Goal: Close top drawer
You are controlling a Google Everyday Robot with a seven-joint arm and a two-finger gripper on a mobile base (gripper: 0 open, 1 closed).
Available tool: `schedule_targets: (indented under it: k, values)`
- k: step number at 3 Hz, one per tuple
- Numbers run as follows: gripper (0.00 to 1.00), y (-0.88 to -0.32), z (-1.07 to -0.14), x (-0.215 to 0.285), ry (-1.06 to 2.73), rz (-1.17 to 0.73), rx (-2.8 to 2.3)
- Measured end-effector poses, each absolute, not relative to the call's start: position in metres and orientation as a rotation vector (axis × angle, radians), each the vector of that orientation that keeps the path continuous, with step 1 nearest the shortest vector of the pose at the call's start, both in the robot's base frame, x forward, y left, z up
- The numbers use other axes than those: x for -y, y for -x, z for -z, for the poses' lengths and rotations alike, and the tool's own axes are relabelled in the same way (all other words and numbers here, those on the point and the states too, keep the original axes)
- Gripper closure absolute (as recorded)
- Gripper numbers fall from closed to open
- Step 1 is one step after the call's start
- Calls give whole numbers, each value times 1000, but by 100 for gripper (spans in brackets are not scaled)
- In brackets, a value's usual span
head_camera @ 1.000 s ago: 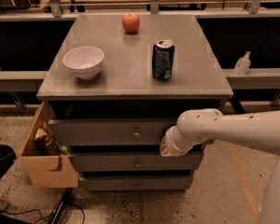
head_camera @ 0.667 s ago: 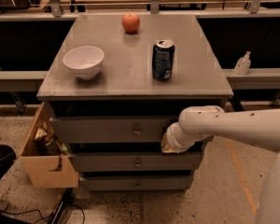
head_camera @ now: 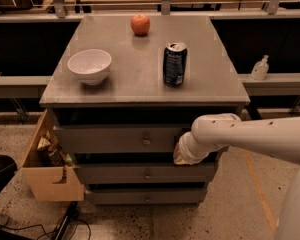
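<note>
Gripper [head_camera: 182,153] rests against the top drawer [head_camera: 115,140] front, right of its knob [head_camera: 146,140]; you cannot tell its grip state. Pushing off-centre could skew and jam it.

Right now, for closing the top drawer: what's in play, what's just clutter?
In play:
top drawer
tool, at the right end of that drawer's front

Lying about:
white bowl, apple, soda can, all on the cabinet top
pump bottle
cardboard box
middle drawer
bottom drawer
</note>
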State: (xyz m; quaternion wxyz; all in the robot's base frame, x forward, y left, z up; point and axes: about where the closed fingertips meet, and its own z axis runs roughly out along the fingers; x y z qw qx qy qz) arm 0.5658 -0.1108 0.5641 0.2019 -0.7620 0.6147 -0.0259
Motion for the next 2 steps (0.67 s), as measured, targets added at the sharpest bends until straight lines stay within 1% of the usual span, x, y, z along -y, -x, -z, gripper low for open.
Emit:
schedule_targets:
  k: [1, 2]
  values:
    - [100, -539, -584, 122, 2109, 60, -1747]
    - [100, -504, -616, 145, 2068, 66, -1793]
